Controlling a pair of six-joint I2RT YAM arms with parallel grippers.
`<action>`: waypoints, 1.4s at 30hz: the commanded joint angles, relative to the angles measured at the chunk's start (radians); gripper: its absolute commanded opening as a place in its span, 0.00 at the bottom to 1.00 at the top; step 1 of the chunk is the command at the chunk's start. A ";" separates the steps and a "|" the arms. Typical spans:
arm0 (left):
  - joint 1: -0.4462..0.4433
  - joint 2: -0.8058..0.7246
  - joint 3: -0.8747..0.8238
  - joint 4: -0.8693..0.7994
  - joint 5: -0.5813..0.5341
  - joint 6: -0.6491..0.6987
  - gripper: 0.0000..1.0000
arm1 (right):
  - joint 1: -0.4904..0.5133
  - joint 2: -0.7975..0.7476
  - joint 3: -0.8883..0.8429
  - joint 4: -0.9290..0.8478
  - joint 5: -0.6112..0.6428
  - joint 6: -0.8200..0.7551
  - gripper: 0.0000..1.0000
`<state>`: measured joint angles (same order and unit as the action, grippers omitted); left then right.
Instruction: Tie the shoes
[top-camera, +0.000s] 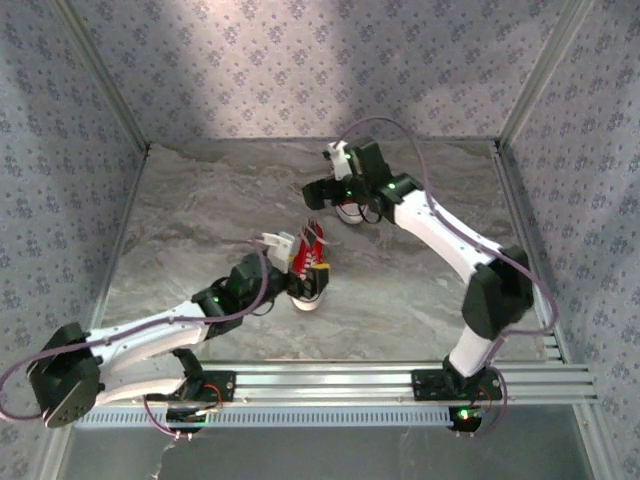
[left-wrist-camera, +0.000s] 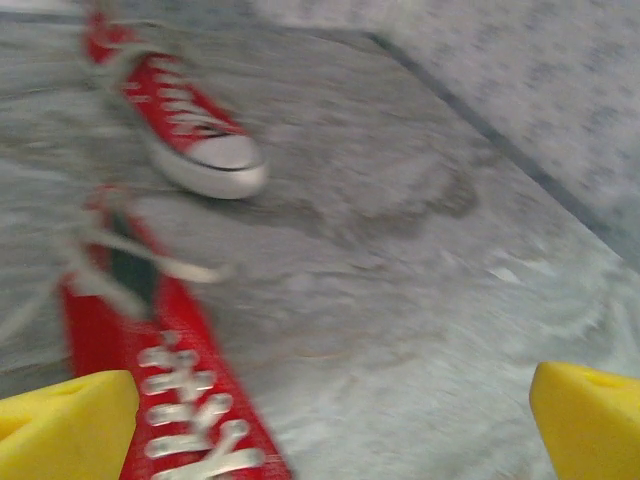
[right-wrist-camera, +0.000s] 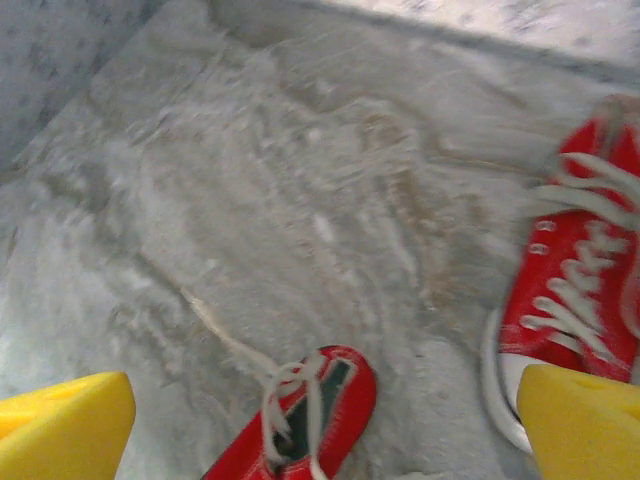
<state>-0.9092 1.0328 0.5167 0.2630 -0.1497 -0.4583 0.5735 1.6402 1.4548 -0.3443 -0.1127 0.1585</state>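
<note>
Near shoe (left-wrist-camera: 110, 340) lies apart from far shoe (left-wrist-camera: 195, 135), laces (left-wrist-camera: 160, 262) apparently loose.

The small red canvas sneakers (left-wrist-camera: 190, 120) have white laces, soles and toe caps. The stone-look tabletop (left-wrist-camera: 400, 300) is marbled grey and cream, the fabric walls (top-camera: 300, 60) carry a pale lilac floral print, and my finger pads (left-wrist-camera: 60, 425) are bright yellow.

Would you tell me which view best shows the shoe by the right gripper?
Left wrist view: that shoe appears nearly whole, laces and toe cap visible, though blurred. From the top, the right arm hides most of it; the right wrist view crops it at the edge.
</note>
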 joint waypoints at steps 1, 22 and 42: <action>0.106 -0.056 -0.022 -0.156 -0.069 -0.072 1.00 | -0.042 -0.097 -0.172 0.078 0.120 0.072 1.00; 0.637 0.149 0.117 -0.318 0.192 -0.187 0.98 | -0.118 0.235 -0.112 -0.148 -0.457 -0.665 0.90; 0.662 0.165 0.134 -0.369 0.200 -0.177 0.96 | -0.116 0.467 0.032 -0.157 -0.597 -0.665 0.45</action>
<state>-0.2543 1.1847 0.6102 -0.0845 0.0376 -0.6304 0.4541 2.0850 1.4635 -0.4679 -0.6701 -0.4976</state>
